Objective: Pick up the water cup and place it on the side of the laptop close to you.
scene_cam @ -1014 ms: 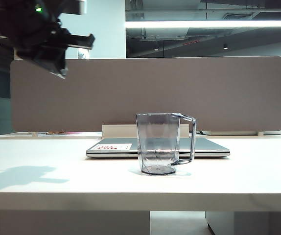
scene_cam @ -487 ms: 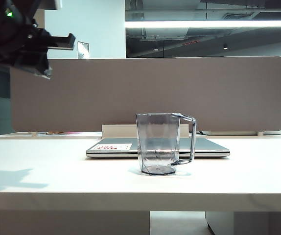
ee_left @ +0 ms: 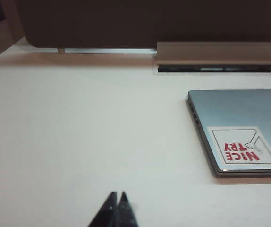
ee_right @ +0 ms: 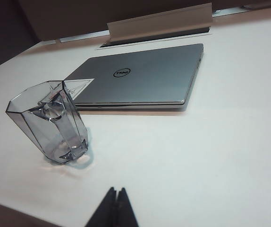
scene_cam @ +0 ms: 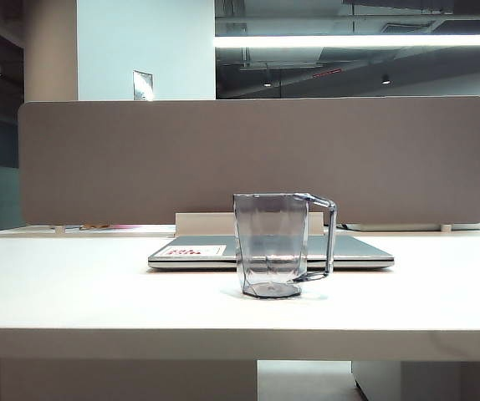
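Note:
The water cup [scene_cam: 273, 245], smoky-grey and faceted with a squared handle on its right, stands upright on the white table [scene_cam: 73, 292] just in front of the closed silver laptop [scene_cam: 349, 251]. In the right wrist view the water cup [ee_right: 50, 120] stands by the laptop [ee_right: 145, 75], well away from my right gripper [ee_right: 116, 190], which is shut and empty. My left gripper [ee_left: 117, 194] is shut and empty over bare table, apart from the laptop [ee_left: 244, 127] with its white-and-red sticker [ee_left: 241, 144]. Neither gripper shows in the exterior view.
A tall grey desk divider [scene_cam: 248, 159] runs along the back of the table. A long beige block [scene_cam: 206, 223] lies behind the laptop, over a cable slot [ee_left: 220, 69]. The table's front edge [scene_cam: 240, 342] is close to the cup.
The left arm, high at the upper left a second ago, has drawn off leftward and out of the exterior view. Its shadow on the table is gone. Cup and laptop have not moved.

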Motion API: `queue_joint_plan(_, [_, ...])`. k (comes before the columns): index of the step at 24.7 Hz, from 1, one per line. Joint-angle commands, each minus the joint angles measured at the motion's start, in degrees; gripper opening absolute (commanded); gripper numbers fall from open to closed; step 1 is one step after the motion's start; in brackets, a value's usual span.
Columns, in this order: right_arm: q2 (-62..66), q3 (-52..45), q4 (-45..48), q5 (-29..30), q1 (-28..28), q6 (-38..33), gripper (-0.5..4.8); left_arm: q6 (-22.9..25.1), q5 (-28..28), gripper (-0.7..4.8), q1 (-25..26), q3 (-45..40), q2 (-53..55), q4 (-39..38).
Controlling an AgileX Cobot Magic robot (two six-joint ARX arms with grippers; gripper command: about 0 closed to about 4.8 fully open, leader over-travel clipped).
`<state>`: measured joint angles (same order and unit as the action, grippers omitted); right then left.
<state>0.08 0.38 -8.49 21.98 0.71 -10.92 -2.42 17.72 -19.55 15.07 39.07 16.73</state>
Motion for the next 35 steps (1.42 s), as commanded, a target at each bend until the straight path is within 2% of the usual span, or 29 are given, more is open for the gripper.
queue_joint_plan(1, [-0.1,-0.3,1.0,-0.2,0.1,0.0,-0.06,-3.5,-7.7,-0.06,5.7,-3.8,-6.5,0.5])
queue_joint_plan(3, [-0.1,-0.3,1.0,-0.2,0.1,0.0,-0.05,-6.1,-10.8,-0.06,9.7,-6.5,-10.8,0.5])
queue_joint_plan(6, [-0.1,-0.3,1.0,-0.2,0.1,0.0,-0.06,-6.6,-13.7,-0.06,14.8,-9.9,-17.4,-1.3])
queue_joint_plan(11, [-0.1,-0.3,1.0,-0.2,0.1,0.0,-0.06,-6.6,-14.3,-0.06,19.1,-11.4,-25.4,-7.9])
queue_joint_plan(13, [-0.1,-0.3,1.0,-0.2,0.1,0.0,-0.06,-6.6,-14.8,-0.06,20.3,-12.3,-28.9,-8.3])
queue_joint_plan(16, [-0.1,-0.3,1.0,-0.2,0.1,0.0,-0.06,-5.6,-15.7,-0.06,21.4,-13.2,-32.2,-8.2])
queue_joint_plan(18, [-0.1,-0.3,1.0,-0.2,0.1,0.0,-0.06,-3.3,-17.0,-0.06,21.5,-14.1,-34.8,-8.3])
queue_joint_plan(20, [-0.1,-0.3,1.0,-0.2,0.1,0.0,-0.06,-2.0,-19.5,-0.06,21.5,-14.6,-36.6,-9.3])
queue_joint_plan(35, [-0.1,-0.3,1.0,-0.2,0.1,0.0,-0.06,-2.5,-21.0,-0.06,21.4,-14.6,-38.8,-12.7])
